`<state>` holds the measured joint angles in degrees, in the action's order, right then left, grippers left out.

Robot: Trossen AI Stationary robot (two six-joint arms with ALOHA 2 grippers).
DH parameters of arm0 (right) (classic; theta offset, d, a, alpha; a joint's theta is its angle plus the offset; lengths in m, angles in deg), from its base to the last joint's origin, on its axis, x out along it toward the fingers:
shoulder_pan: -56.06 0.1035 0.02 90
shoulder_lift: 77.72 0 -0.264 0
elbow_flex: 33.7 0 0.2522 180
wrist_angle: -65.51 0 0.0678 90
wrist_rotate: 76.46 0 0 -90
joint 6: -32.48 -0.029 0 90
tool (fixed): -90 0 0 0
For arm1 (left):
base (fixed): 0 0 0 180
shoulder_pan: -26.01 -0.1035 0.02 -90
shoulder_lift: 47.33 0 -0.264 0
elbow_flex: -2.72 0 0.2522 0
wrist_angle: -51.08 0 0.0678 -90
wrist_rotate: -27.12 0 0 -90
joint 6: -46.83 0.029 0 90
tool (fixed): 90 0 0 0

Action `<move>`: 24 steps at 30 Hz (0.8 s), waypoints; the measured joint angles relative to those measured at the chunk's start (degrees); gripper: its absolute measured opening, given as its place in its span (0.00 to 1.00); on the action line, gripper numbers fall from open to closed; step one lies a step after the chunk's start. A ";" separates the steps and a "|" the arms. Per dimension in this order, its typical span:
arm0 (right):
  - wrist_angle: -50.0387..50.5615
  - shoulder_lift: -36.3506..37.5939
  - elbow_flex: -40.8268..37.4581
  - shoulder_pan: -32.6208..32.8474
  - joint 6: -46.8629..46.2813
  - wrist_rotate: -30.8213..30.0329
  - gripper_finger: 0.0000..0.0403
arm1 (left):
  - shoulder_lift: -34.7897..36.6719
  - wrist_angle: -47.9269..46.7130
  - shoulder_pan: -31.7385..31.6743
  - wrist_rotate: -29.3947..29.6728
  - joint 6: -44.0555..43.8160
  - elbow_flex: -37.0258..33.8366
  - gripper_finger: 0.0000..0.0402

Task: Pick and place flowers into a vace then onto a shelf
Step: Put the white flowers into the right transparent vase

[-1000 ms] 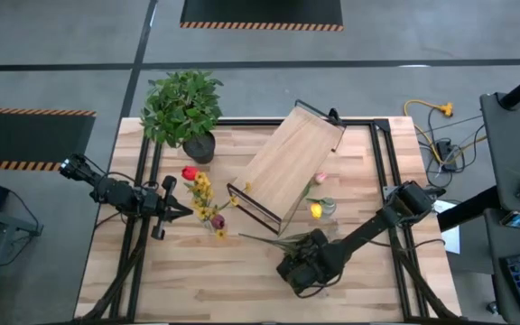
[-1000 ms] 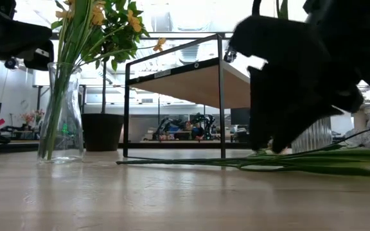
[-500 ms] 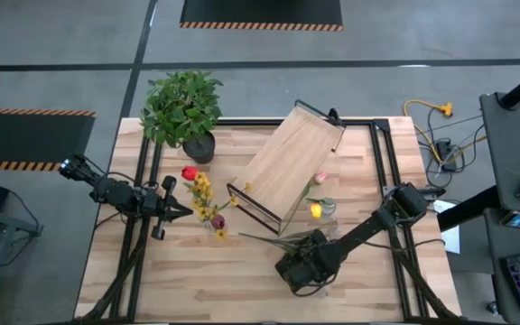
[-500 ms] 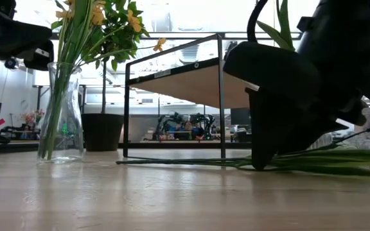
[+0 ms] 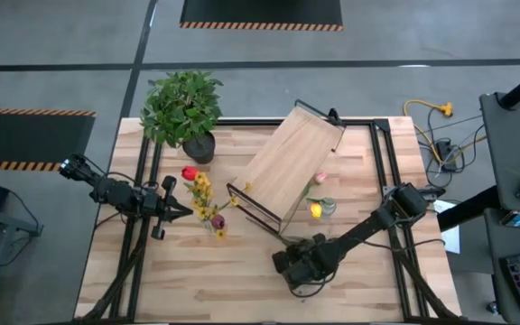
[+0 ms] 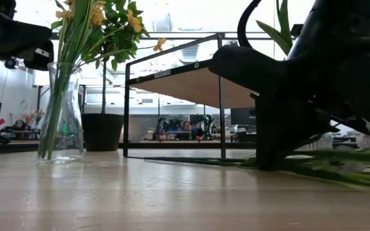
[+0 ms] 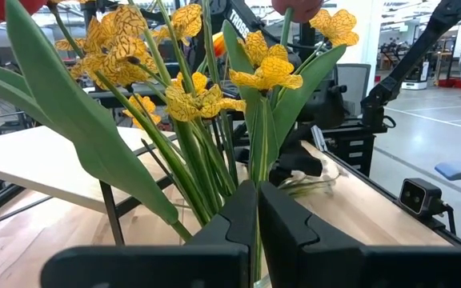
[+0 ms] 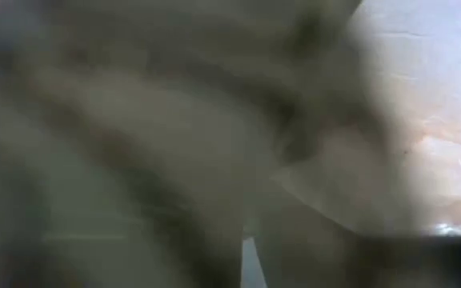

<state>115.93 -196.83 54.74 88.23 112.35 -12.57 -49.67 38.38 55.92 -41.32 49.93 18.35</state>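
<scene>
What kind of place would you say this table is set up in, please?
Most likely a robotics lab or workshop: bare concrete floor with hazard-striped mats, other robot arms on benches behind the table, and a loose yellow power cable.

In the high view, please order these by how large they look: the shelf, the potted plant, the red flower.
Largest to smallest:
1. shelf
2. potted plant, fairly close to the shelf in spread
3. red flower

You see a matt, pale planked wood tabletop (image 5: 242, 271) across the lower frame. At centre, the shelf (image 5: 289, 166) is smooth pale wood on thin black metal. At left in the low view, the vase (image 6: 61, 115) is clear, glossy glass.
</scene>
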 joint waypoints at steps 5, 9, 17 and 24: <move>-0.14 0.95 0.66 0.05 -5.76 1.02 0.03 | 0.00 0.02 0.01 0.00 0.00 0.00 0.00; -0.37 3.04 3.05 0.23 -14.70 3.97 0.03 | 0.00 0.00 0.00 0.00 0.00 0.00 0.00; -2.82 11.85 6.22 -0.40 -36.43 14.24 0.03 | 0.00 -0.13 0.00 0.00 0.00 0.00 0.00; -12.15 20.74 3.77 -2.03 -61.25 23.51 0.03 | 0.02 -0.17 0.01 0.00 0.00 0.00 0.00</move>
<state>103.78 -176.09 58.51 86.20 51.11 10.94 -49.65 38.22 55.93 -41.32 49.93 18.35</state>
